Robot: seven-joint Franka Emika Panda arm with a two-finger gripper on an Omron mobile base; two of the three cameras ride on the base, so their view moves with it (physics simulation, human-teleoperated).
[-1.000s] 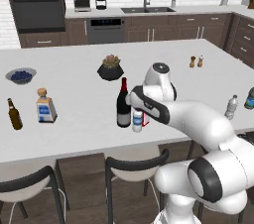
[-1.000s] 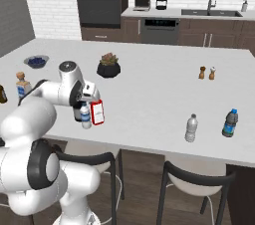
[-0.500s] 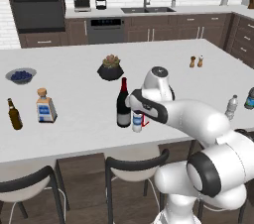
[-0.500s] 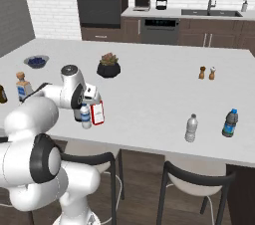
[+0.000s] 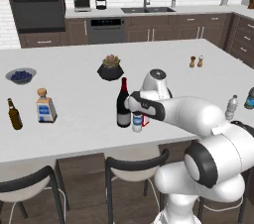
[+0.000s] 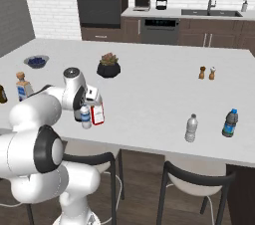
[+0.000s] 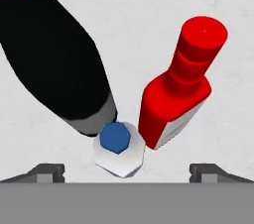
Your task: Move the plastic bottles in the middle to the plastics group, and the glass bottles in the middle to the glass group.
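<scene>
Three bottles stand close together at the island's front middle. They are a tall dark wine bottle [image 5: 123, 104], a small clear water bottle [image 5: 137, 121] with a blue cap [image 7: 115, 137], and a slim red bottle [image 7: 181, 84]. My gripper [image 5: 135, 104] hangs open just above them. In the hand view the water bottle [image 7: 119, 154] sits between my two spread fingertips [image 7: 48, 170], and nothing is gripped. The plastics group, a clear bottle [image 5: 231, 107] and a dark blue-green one [image 5: 249, 98], stands far right. The glass group, a brown beer bottle [image 5: 14, 114] and a squat square bottle [image 5: 44, 105], stands far left.
A potted plant [image 5: 110, 68] sits behind the middle bottles. A bowl of blueberries [image 5: 20, 75] is at the back left, and salt and pepper shakers [image 5: 196, 61] at the back right. Dark stools [image 5: 134, 166] line the island's front edge.
The hand has crept slightly over the middle bottles. The jaws stay wide and no bottle has moved.
</scene>
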